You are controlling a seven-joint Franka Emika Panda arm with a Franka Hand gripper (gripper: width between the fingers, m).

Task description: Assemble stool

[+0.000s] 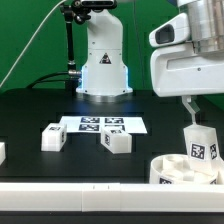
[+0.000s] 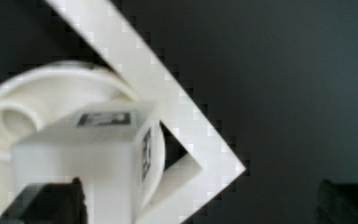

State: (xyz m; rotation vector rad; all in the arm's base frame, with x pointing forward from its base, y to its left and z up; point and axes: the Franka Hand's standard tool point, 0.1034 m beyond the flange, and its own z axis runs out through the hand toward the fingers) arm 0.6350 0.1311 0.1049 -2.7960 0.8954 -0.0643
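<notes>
The round white seat [image 1: 172,172] lies at the front of the exterior view's right, beside the white border. One white tagged leg [image 1: 198,143] stands upright on it. My gripper [image 1: 191,112] hangs right over this leg's top. In the wrist view the leg [image 2: 91,150] stands on the seat [image 2: 19,105] close by one finger [image 2: 43,205], while the other finger [image 2: 345,200] is far off, so the gripper [image 2: 194,205] is open and grips nothing. Two more legs [image 1: 52,137] [image 1: 115,142] lie loose on the black table.
The marker board [image 1: 100,124] lies mid-table before the robot base [image 1: 103,65]. A white border rail [image 1: 90,195] runs along the front; its corner shows in the wrist view [image 2: 202,140]. A small white piece [image 1: 2,152] sits at the exterior view's left edge.
</notes>
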